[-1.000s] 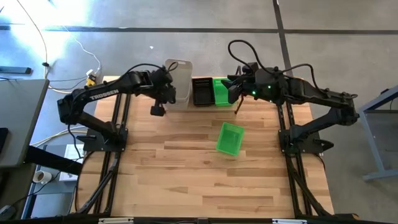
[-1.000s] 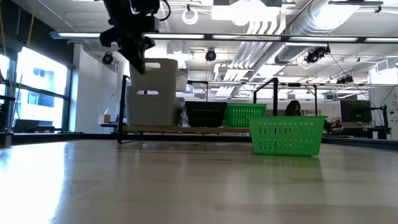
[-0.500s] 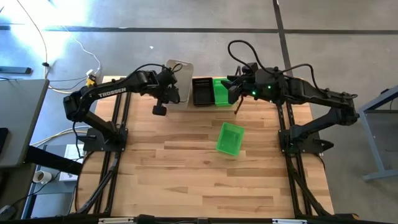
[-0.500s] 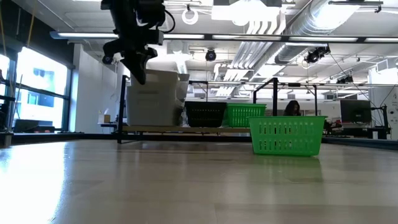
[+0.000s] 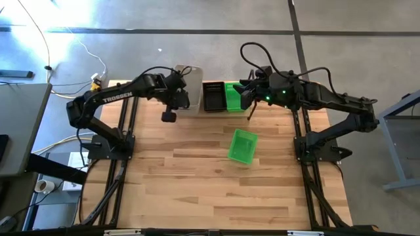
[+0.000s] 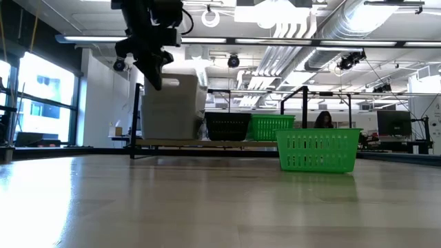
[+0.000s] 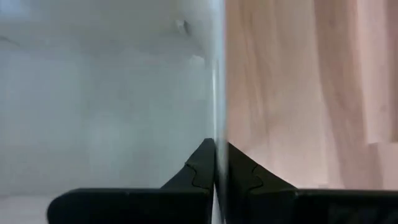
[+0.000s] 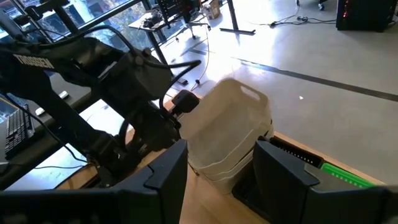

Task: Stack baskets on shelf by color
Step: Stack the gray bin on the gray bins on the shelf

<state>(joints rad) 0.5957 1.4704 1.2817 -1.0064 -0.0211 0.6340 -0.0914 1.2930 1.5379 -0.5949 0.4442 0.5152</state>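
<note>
Left gripper: left gripper [image 5: 178, 98] is up at the far edge of the tabletop [image 5: 197, 190], fingers [image 7: 202, 168] pinched tight on the wall of a whitish-grey basket [image 6: 172, 93], and that basket rides tilted on top of the whitish-grey stack [image 5: 188, 88].
Whitish-grey stack: sits at the left end of the shelf [image 6: 207, 143], at the far edge, left of centre.
Black baskets: black baskets [image 5: 212, 96] stand mid-shelf, just beside the whitish stack; how many are nested I cannot tell.
Green on shelf: green basket [image 5: 232, 96] sits at the right end of the shelf, touching the black ones.
Loose green basket: loose green basket [image 5: 243, 145] lies on the bare tabletop, near the centre and a bit toward the right edge, well apart from the shelf, upright in the low view.
Right gripper: right gripper [image 5: 245, 98] hovers at the far edge by the shelf's green end, fingers [image 8: 283, 171] partly open, nothing between them.
</note>
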